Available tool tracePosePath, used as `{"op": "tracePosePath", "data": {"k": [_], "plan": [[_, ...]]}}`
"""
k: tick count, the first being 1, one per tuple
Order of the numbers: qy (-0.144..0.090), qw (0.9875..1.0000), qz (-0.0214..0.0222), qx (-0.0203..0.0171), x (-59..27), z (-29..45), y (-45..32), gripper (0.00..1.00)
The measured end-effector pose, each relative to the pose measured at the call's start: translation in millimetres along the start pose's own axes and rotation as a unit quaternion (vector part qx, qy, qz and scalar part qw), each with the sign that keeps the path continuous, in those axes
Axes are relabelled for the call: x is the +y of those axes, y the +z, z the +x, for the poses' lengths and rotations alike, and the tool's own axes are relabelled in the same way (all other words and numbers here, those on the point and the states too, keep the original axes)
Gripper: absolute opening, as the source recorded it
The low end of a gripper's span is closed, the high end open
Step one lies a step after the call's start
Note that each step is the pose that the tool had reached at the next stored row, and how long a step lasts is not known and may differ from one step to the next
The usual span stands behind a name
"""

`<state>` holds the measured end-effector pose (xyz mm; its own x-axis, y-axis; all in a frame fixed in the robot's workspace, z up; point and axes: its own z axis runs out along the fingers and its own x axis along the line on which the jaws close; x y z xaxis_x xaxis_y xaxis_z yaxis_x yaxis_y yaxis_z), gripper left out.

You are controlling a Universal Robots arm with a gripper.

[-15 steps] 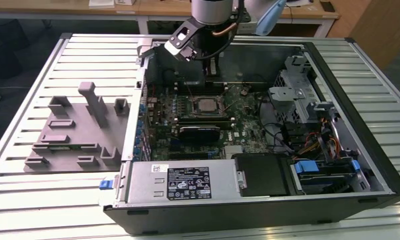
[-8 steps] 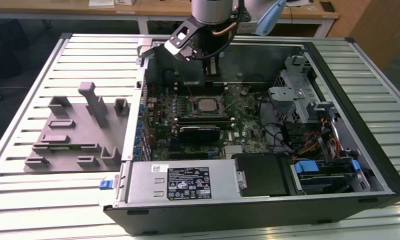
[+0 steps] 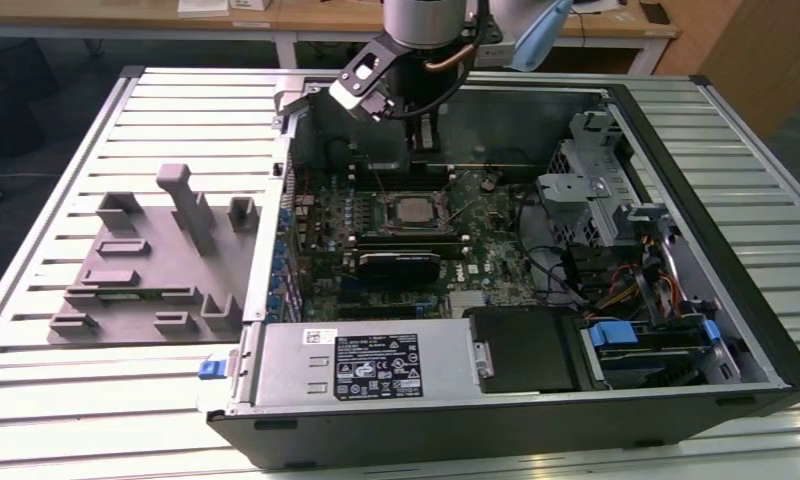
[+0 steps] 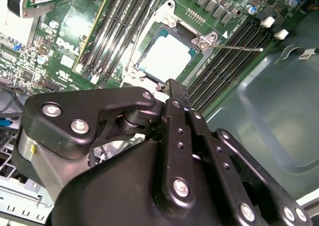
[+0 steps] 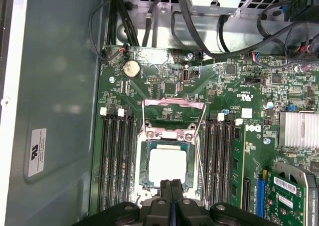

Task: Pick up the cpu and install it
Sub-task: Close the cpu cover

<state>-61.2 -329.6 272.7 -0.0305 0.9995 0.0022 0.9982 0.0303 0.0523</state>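
Nearest the first wrist view, the gripper (image 5: 172,186) hung just above the board. You found its fingers (image 5: 165,187) pressed together, narrow, with nothing held between them.

Just beyond the fingertips, the cpu (image 5: 168,167) lay flat inside the socket (image 5: 142,161), silvery plate upward and apart from the fingers.

Beyond the cpu, the load plate (image 5: 174,106) stood swung open. The lever (image 4: 239,48) was released, its rod reaching over the memory slots (image 4: 229,66).

Farther off, the motherboard (image 3: 494,250) sat within the computer case (image 3: 720,330).

You should have judged these hazards:

- With the load plate open, only the cpu's own weight appeared to hold it. A closed fingertip brushing it sideways could lift a corner and bend the socket contacts.
- You could not tell from these views whether the cpu sat fully home. A tilted chip would be damaged by downward pressure.
- The free lever rod lay near the fingers and could snag them.
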Motion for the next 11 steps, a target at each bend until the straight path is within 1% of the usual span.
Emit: {"op": "tracePosePath", "data": {"k": [2,5,11], "plan": [[0.000,1.0000,0.0000,0.0000,2.3,0.0,0.1,0.11],[0.000,1.0000,0.0000,0.0000,9.1,-0.3,0.5,0.11],[0.000,1.0000,-0.0001,0.0001,27.8,-0.2,1.5,0.11]]}}
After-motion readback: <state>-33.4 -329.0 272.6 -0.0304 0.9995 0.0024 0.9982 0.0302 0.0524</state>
